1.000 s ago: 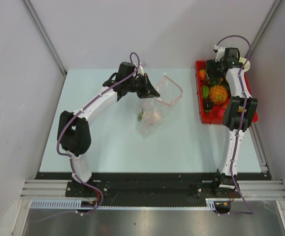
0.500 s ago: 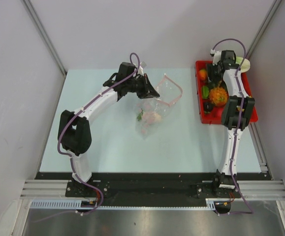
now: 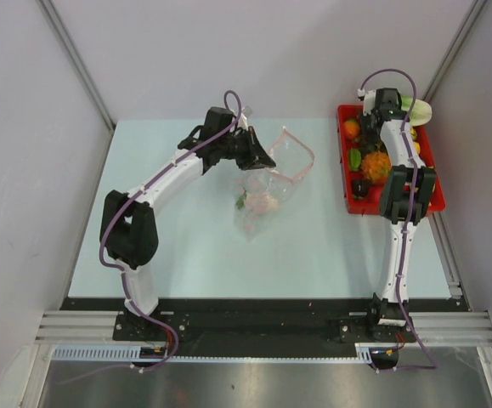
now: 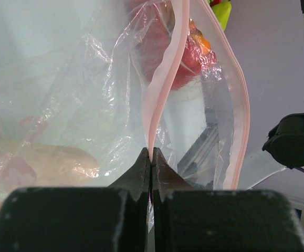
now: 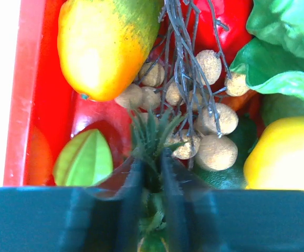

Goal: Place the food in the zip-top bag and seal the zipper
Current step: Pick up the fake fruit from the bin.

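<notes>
The clear zip-top bag [image 3: 273,180] lies mid-table with its mouth held open and some food [image 3: 261,202] inside. My left gripper [image 4: 150,157] is shut on the pink zipper [image 4: 165,79] at the near lip of the bag [image 4: 83,84]. Over the red tray [image 3: 353,201], my right gripper [image 5: 153,160] has its jaws pressed on the spiky green crown [image 5: 154,131] of a toy pineapple [image 3: 376,167]. Around it lie an orange-yellow mango [image 5: 102,47], a green starfruit [image 5: 86,160] and a bunch of tan longans [image 5: 207,128].
The tray wall [image 5: 28,79] runs along the left of the right wrist view. A leafy green vegetable [image 5: 283,47] and a yellow fruit [image 5: 288,152] crowd the right side. The enclosure's grey walls stand close behind and beside the tray.
My right gripper has moved down and closed from wide open onto the pineapple's crown. The left arm and the bag have not moved.
</notes>
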